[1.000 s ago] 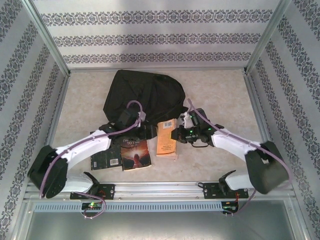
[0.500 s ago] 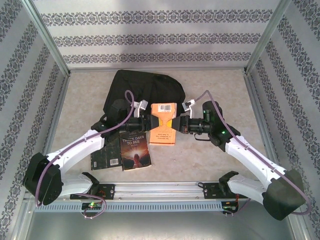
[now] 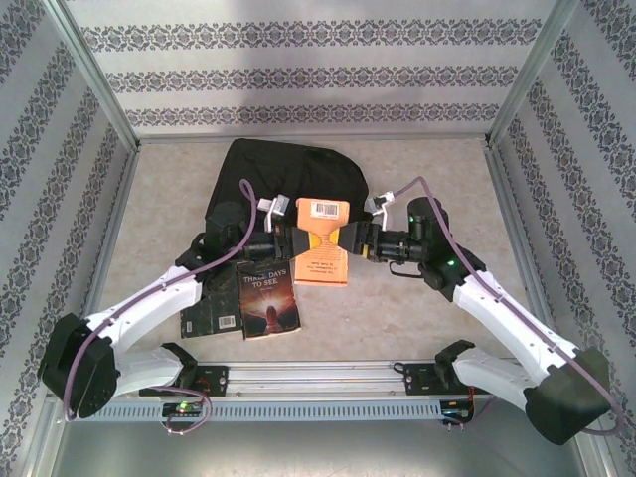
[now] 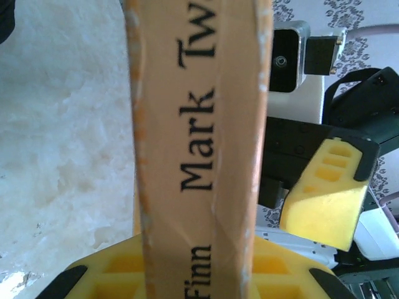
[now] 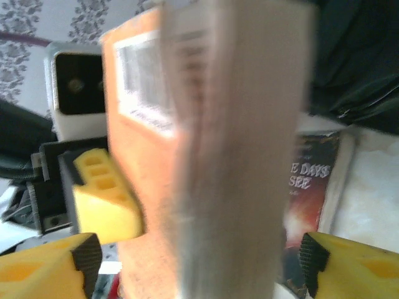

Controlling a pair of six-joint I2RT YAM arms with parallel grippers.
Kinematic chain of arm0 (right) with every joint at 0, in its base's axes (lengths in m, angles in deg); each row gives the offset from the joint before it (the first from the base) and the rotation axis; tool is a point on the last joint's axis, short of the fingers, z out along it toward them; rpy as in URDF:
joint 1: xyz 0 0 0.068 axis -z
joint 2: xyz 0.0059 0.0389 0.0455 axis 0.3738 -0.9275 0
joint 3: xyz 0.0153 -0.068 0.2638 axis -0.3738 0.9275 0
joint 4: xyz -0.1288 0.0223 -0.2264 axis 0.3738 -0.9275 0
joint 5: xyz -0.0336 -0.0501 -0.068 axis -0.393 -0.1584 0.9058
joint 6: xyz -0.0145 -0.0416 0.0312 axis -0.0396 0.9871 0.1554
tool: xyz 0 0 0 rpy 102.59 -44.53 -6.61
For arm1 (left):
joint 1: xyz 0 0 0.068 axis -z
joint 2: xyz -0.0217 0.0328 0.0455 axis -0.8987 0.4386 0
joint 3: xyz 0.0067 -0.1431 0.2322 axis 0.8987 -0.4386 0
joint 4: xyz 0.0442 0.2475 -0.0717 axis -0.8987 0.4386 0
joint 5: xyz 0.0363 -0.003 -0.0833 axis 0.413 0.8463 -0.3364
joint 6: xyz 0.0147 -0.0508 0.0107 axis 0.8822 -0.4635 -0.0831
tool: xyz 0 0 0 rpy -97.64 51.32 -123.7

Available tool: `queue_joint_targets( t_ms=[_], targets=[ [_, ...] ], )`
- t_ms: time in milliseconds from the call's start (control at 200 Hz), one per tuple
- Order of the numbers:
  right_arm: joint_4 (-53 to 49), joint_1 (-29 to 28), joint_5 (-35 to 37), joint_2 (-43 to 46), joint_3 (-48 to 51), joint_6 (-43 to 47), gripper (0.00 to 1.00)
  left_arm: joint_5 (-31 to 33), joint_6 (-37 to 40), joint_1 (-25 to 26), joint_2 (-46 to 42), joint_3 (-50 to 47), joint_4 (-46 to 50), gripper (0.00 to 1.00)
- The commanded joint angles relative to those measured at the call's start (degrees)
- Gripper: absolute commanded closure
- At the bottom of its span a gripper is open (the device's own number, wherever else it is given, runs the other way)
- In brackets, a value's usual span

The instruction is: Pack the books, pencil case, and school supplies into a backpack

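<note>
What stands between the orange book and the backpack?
Nothing visible. The orange book, gripped by the left gripper, hangs at the near edge of the backpack; the open right gripper flanks its other side.

Right wrist view. An orange book stands upright at centre, its grey-white page edge facing the lens. Its orange cover, turned toward 9 o'clock, carries a white barcode label; the print is blurred. The right gripper has its yellow fingertips at 7 and 5 o'clock, spread wide on either side of the book, with a thin gap at each side. At 9 o'clock the left gripper's yellow finger lies against the orange cover. The black backpack is at 2 o'clock. At 4 o'clock a dark brown book lies flat on the pale table, with "DAYS" and "SEE" legible.
</note>
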Motion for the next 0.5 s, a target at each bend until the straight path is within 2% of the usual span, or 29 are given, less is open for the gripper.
queue_joint_targets(
  t_ms=[0, 65, 185, 340, 410, 495],
  targets=[
    [-7.7, -0.2, 7.8, 1.2, -1.2, 3.8, 0.10, -0.7, 0.1, 0.2, -2.5, 0.6, -6.4, 1.00],
    [-5.0, -0.3, 7.5, 1.5, 0.3, 1.7, 0.07, -0.8, -1.2, 0.2, -2.5, 0.1, -8.7, 1.00],
    [2.7, -0.9, 2.4, -0.3, 2.3, -3.2, 0.02, -0.9, -2.7, 0.3, -2.2, -0.1, -11.1, 1.00],
    [16.3, -2.1, -4.0, -3.1, 4.2, -10.2, 0.02, -1.4, -3.5, 0.4, -1.6, 0.6, -11.9, 1.00],
    [22.1, -2.6, -5.5, -3.9, 4.7, -13.3, 0.03, -1.2, -3.5, 0.6, -1.3, 0.5, -11.7, 1.00],
    [26.1, -3.3, -6.2, -4.3, 4.7, -15.9, 0.11, -0.9, -3.5, 0.7, -1.2, 0.3, -11.5, 1.00]
  ],
)
